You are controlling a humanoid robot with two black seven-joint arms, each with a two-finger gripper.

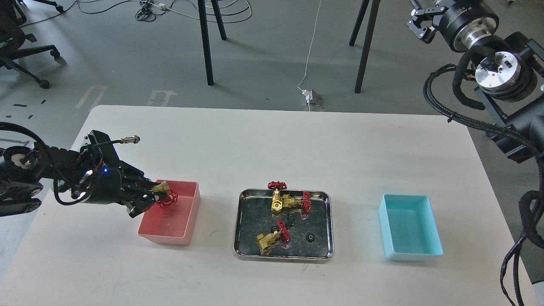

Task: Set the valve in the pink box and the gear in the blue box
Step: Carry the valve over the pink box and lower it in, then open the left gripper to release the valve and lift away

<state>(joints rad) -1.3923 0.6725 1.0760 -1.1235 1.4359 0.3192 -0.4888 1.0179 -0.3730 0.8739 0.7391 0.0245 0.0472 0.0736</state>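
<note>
The white rectangular table [272, 140] carries three containers in a row toward its near edge. The salmon-pink plastic box [187, 221] sits toward the left end, the shiny steel tray [242, 221] in the middle, and the light cyan plastic box [429, 246] toward the right end. Bare tabletop lies between each of them, and the whole far half of the table is open, as is a strip along the near edge.

The left arm comes in low over the table's left edge, and the left gripper [158, 196] reaches over the pink box's left wall. Its jaws are closed on a small brass valve with a dark red handwheel [166, 196], gripping the brass body, with the red wheel pointing right over the box's interior. The valve hangs above the box floor, held clear of the walls as far as I can see.

In the steel tray lie more brass valves: two together at the far edge [284, 200], one with its wheel standing above the tray rim, and another toward the near left corner [268, 240]. Tiny black toothed gears lie among them, one near the tray's middle [290, 219] and one toward the near right [311, 237], apart from the valves.

The blue box shows only its own floor.

The right arm is raised off the table's far right corner, and the right gripper [423, 21] sits high at the top of the view over the floor. It is seen small and dark, so I cannot tell how its jaws stand.
</note>
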